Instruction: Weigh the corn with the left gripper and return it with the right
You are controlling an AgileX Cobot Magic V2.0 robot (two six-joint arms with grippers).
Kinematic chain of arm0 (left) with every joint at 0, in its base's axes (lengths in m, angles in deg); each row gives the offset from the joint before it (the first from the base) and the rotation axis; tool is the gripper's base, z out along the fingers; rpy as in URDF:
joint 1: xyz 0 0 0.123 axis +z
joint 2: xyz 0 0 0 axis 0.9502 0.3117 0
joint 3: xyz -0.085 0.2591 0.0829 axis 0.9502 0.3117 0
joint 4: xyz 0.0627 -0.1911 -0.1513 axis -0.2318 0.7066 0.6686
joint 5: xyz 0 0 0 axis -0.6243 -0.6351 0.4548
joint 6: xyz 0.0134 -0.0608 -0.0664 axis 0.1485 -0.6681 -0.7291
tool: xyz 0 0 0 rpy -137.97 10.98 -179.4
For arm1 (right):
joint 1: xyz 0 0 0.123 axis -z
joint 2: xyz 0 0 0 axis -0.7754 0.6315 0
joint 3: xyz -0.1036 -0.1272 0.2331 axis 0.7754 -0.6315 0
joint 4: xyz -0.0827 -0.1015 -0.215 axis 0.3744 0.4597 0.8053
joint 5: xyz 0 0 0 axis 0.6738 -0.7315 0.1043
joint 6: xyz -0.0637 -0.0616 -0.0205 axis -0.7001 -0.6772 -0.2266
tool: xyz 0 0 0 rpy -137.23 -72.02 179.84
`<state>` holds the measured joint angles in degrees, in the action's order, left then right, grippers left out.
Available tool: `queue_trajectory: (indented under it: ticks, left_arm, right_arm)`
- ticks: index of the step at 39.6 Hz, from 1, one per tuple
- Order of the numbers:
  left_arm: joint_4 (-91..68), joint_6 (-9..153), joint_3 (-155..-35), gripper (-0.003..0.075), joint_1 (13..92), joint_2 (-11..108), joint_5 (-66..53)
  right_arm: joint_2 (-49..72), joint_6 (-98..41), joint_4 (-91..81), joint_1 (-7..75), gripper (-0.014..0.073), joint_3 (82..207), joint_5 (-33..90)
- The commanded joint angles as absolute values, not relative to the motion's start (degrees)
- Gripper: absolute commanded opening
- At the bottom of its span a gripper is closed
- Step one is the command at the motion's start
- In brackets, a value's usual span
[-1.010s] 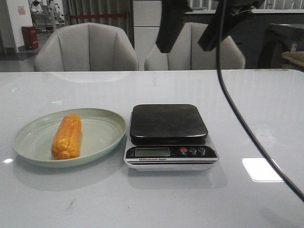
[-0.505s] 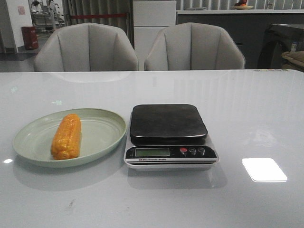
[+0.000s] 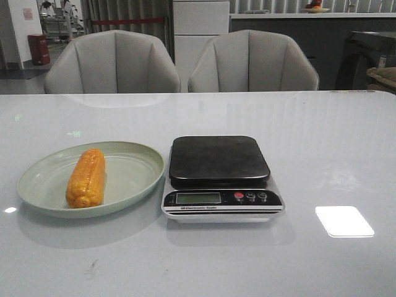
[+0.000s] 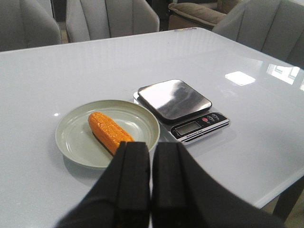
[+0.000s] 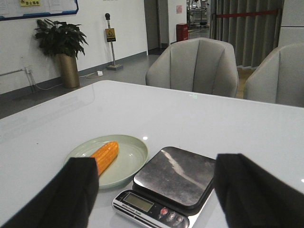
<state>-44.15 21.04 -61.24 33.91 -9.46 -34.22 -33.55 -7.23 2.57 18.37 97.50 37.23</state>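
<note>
Two things sit on the bench [image 3: 334, 148] in the front view: a green plate [image 3: 133, 176] on my left and a kitchen scale [image 3: 221, 176] just beside it, their rims close together. One corn cob [image 3: 86, 177] lies along the left half of the plate, its length running away from me. Nothing rests on the dark platform of the scale. Neither of my hands shows in this view. Two grey chairs [image 3: 111, 62] stand behind the bench.

From my left wrist, my left hand [image 4: 151, 178] hangs above the near edge of the bench with its two fingers [image 4: 132, 175] pressed together and nothing between them. Beyond the fingertips lies the plate [image 4: 71, 142] with the corn [image 4: 109, 134] slanting across it, and the scale [image 4: 183, 105] lies beside the plate.

From my right wrist, my right hand [image 5: 154, 190] is spread wide, its fingers [image 5: 71, 194] well apart and holding nothing. Between them I see the scale [image 5: 166, 187], and next to it the plate [image 5: 126, 164] with the corn [image 5: 103, 156] on it.
</note>
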Motion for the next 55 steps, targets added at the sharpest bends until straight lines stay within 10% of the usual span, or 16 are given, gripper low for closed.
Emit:
queue_trajectory:
  ticks: [1,9,16,55]
  left_arm:
    - [-44.2,21.0,-62.6,0.0125,33.9,-9.4,-29.8]
    - [-44.2,21.0,-62.6,0.0125,33.9,-9.4,-29.8]
    - [-44.2,21.0,-62.6,0.0125,33.9,-9.4,-29.8]
    - [-44.0,21.0,-56.8,0.0125,43.5,-9.4,-19.0]
  right_arm:
    - [-35.4,-7.9,2.6,18.3,0.0596,97.7,37.4]
    - [-35.6,-7.9,2.6,18.3,0.0539,97.3,31.8]
    - [-35.6,-7.9,2.6,18.3,0.0126,97.3,31.6]
    - [-35.6,-7.9,2.6,18.3,0.0165,97.3,30.9]
